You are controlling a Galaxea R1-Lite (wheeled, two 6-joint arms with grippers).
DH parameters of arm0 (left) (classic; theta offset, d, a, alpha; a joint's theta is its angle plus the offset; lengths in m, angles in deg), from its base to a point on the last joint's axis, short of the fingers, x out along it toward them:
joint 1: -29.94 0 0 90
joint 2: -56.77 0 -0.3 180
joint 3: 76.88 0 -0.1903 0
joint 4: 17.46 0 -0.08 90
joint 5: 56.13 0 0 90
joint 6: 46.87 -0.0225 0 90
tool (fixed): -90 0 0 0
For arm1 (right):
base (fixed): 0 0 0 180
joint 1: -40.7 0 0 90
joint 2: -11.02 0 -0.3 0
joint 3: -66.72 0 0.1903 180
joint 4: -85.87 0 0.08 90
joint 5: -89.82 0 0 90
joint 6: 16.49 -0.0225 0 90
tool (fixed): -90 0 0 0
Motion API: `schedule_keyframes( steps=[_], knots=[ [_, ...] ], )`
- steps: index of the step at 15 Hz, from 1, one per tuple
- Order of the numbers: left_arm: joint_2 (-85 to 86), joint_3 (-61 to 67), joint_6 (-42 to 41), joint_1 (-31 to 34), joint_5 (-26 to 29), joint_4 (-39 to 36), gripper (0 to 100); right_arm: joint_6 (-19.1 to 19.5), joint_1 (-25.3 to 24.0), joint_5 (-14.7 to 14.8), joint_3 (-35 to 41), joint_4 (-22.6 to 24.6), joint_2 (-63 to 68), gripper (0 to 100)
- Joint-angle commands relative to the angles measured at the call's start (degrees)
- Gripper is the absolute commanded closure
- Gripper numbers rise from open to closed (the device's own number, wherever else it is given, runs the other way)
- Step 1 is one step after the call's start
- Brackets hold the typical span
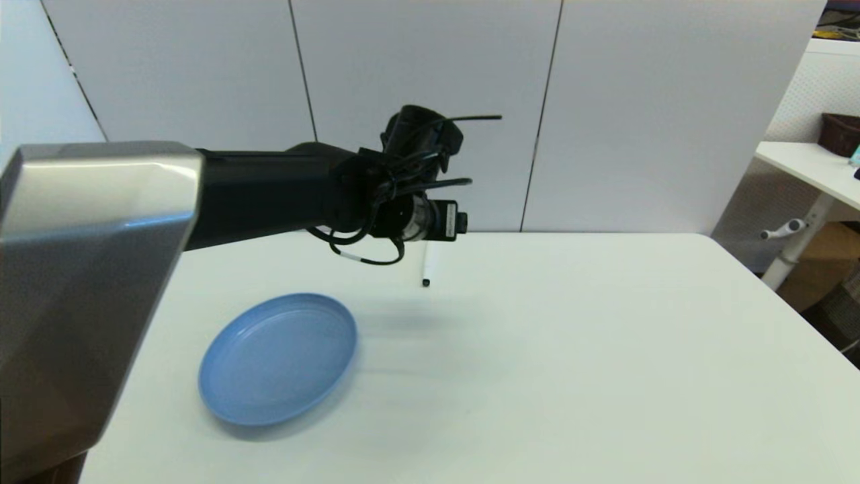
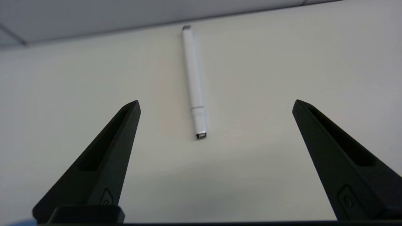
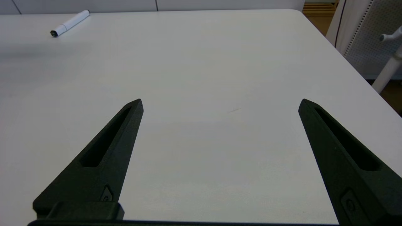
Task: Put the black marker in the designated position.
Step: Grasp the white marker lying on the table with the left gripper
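White table (image 1: 605,376) carries the blue plate (image 1: 278,358) toward its left edge; black marker (image 2: 194,84) lies free near the far edge, no legible writing on it. My left gripper (image 2: 216,105) hovers above it, fingers spread wide; I'd descend centred on the barrel, straddling crosswise. Right gripper (image 3: 220,103) idles, also spread.

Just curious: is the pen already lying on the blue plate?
No, the pen lies on the bare table, apart from the blue plate.

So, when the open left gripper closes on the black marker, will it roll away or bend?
The black marker looks rigid, so it probably won't bend. Its slim round barrel lies flat on the table, so a nudge from the left gripper could roll it.
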Motion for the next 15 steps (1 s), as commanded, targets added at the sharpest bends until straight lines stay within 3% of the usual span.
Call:
schedule_keyframes(
  steps=[1,9,15],
  knots=[
    [-5.7,-0.3,6.8,0.6,-1.2,1.7,0,0.0,0.0,0.0,0.0,0.0,0.0,0],
    [-11.0,-0.3,5.7,1.9,-1.2,-2.3,0,0.0,0.0,0.0,0.0,0.0,0.0,0],
    [-12.5,-0.4,-2.2,2.8,-0.9,-5.5,0,0.0,0.0,0.0,0.0,0.0,0.0,0]
  ],
)
